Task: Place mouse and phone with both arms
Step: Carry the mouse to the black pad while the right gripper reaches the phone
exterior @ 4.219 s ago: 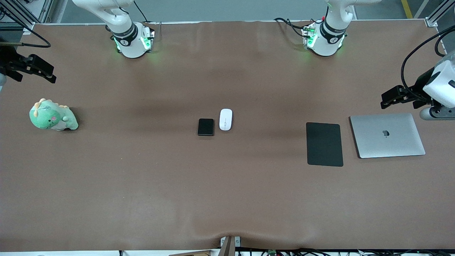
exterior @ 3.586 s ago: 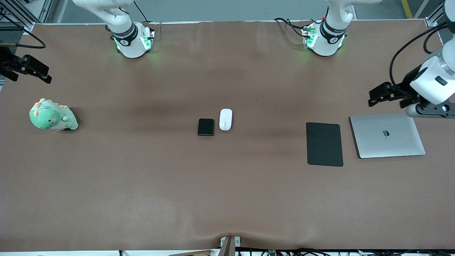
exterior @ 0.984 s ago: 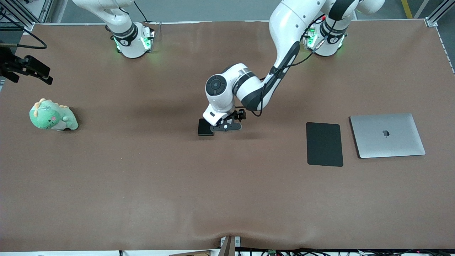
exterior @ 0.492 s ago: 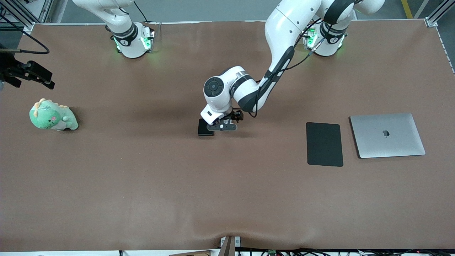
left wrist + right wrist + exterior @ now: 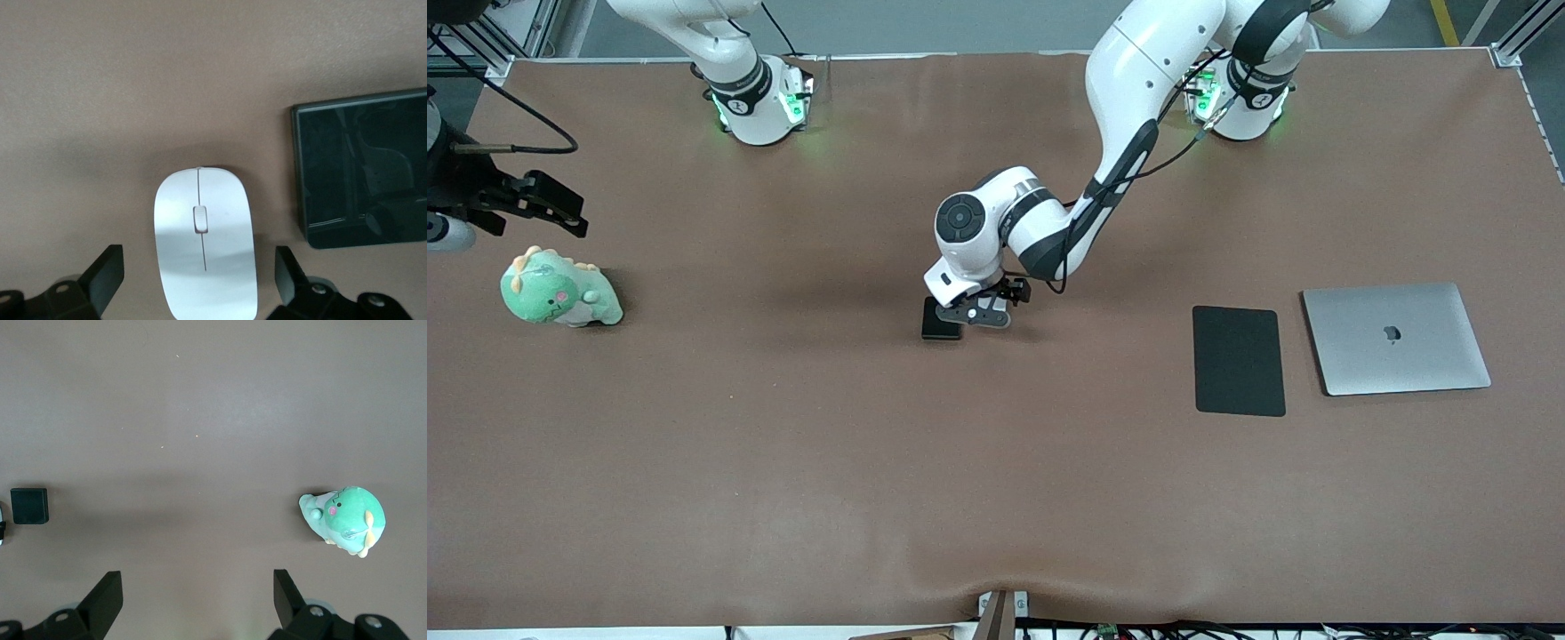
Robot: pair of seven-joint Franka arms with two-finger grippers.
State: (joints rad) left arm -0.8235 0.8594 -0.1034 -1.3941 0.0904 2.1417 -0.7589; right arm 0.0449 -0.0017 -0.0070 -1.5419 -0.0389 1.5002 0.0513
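Two arms: both are seen reaching from bases with green lights along one table edge.
Writing: no readable text is seen; an apple logo is shown on the closed silver laptop.
Mouse: white and oval, it is laid mid-table just beside the phone, on the side toward the left arm's end; its long axis is run parallel to the phone's long edge, with a grey line down the middle.
Phone: a black slab is laid flat, partly hidden by the left wrist in the front view.
Left gripper: it is lowered over the mouse, fingers spread wide on either side, nothing gripped.
Right gripper: it is held spread apart and empty above the table by a green plush dinosaur.
Mouse pad: flat and black, it is placed beside the laptop.
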